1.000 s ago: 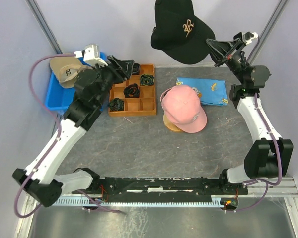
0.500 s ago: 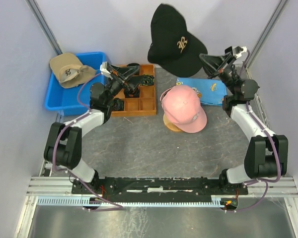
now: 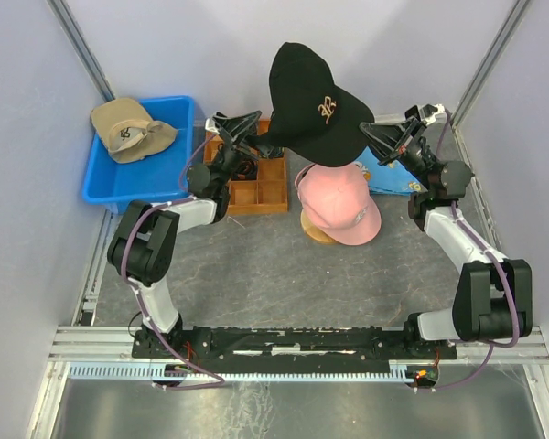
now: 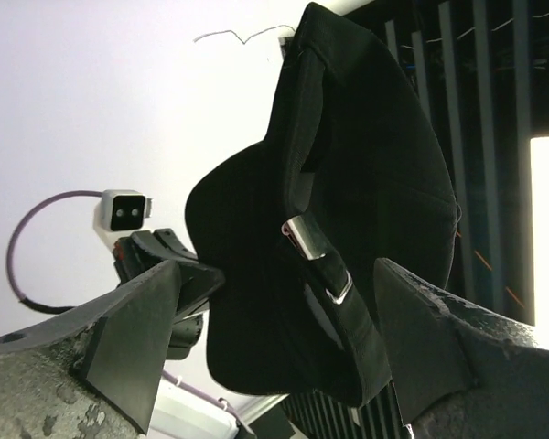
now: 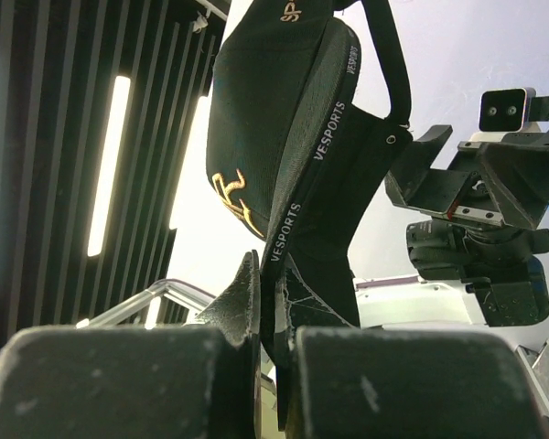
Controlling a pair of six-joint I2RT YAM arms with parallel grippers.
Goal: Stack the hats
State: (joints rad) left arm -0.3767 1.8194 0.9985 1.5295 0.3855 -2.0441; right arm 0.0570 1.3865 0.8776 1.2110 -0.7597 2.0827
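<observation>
**Black cap aloft, pinched by the right arm alone**

On my overhead feed the black cap (image 3: pixel 311 101) hangs in the air above the back of the table (image 3: pixel 256 265), crown up and gold emblem facing the camera. It is held over the far side of the pink cap (image 3: pixel 334 197).

The right gripper (image 5: pixel 270 283) has its fingers pressed together on the brim. Its wrist camera shows the brim edge, printed VESPORTS, running straight down into the nip.

The left gripper (image 4: pixel 279 270) has its jaws spread wide. From its own camera the back of the cap, with strap and metal buckle, sits framed between the two fingers. I cannot tell whether either finger touches the fabric.

The pink cap lies on the table right of centre, brim toward the near right. A tan edge pokes out beneath it, and I cannot tell what that is.

The tan cap (image 3: pixel 123 128) rests in the blue bin (image 3: pixel 105 187) at the far left, well apart from the others.

A wooden compartment tray (image 3: pixel 270 187) sits between the bin and the pink cap. A blue printed cloth (image 3: pixel 382 174) shows under the right arm.
</observation>
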